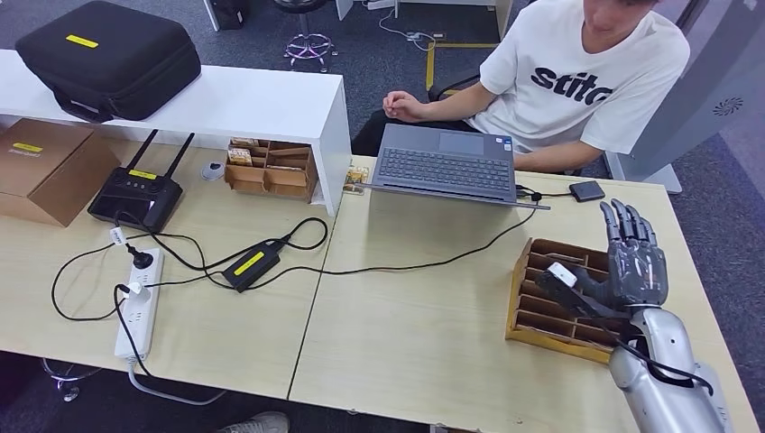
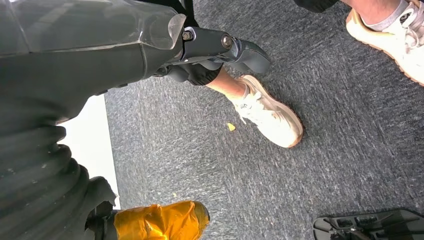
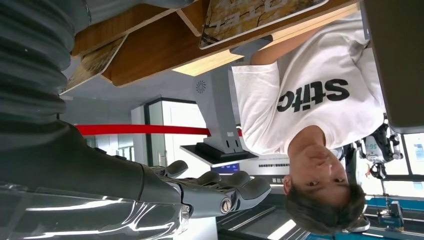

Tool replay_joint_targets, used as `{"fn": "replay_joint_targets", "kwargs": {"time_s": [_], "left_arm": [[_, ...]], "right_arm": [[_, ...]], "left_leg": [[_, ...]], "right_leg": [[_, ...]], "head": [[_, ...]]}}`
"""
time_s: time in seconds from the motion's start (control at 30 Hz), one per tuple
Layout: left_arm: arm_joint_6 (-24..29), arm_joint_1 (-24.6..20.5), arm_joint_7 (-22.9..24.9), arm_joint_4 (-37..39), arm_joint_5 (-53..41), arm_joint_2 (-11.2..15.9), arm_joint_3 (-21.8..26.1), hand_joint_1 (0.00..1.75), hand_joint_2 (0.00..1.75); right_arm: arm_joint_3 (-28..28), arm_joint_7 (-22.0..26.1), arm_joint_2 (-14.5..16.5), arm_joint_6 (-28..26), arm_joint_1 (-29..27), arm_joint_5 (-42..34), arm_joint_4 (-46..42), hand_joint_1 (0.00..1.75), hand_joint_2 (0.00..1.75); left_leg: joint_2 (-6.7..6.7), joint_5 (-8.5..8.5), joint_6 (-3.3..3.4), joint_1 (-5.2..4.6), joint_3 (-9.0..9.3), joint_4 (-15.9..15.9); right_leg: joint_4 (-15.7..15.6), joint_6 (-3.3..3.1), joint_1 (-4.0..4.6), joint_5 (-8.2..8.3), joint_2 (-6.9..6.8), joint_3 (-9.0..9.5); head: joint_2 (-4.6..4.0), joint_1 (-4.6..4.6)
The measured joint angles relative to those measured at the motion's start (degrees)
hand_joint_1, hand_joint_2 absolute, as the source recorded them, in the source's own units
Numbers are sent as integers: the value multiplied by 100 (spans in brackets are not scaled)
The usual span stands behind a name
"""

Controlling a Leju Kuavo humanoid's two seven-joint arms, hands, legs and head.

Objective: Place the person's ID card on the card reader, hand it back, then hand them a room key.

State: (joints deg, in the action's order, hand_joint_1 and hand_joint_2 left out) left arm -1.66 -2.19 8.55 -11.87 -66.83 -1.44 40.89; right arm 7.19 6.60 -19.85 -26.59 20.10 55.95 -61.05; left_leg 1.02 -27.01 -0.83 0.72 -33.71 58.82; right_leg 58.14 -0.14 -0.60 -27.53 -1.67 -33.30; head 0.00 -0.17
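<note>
The wooden card rack (image 1: 552, 298) with its slanted slots lies directly under and beside the right hand (image 1: 631, 262), at the right end of the table (image 1: 415, 334). That hand hovers upright over the rack's far side, fingers stretched up and spread, thumb (image 1: 564, 281) angled down across the slots; a small white piece shows at the thumb's tip, but whether it is a held card or part of the thumb cannot be told. In the right wrist view the fingers (image 3: 240, 187) lie extended with nothing between them, and card edges in the rack (image 3: 250, 17) sit close by. Just beyond the hand lies a small black card reader (image 1: 587, 190), and farther out an open laptop (image 1: 447, 162) in front of a seated person in a white T-shirt (image 1: 577, 81). The left hand (image 2: 215, 50) hangs toward the grey carpet, its fingers extended and holding nothing, near a person's shoe (image 2: 270, 117).
</note>
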Motion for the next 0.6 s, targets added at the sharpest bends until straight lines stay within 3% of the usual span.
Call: {"fn": "replay_joint_targets", "kwargs": {"time_s": [0.6], "left_arm": [[4,2,-3,0,-74,0,31,0,175]], "right_arm": [[26,126,17,40,-222,-310,-564,0,175]], "left_leg": [[0,0,0,0,3,0]], "right_leg": [[0,-1,0,1,0,0]], "head": [[0,1]]}}
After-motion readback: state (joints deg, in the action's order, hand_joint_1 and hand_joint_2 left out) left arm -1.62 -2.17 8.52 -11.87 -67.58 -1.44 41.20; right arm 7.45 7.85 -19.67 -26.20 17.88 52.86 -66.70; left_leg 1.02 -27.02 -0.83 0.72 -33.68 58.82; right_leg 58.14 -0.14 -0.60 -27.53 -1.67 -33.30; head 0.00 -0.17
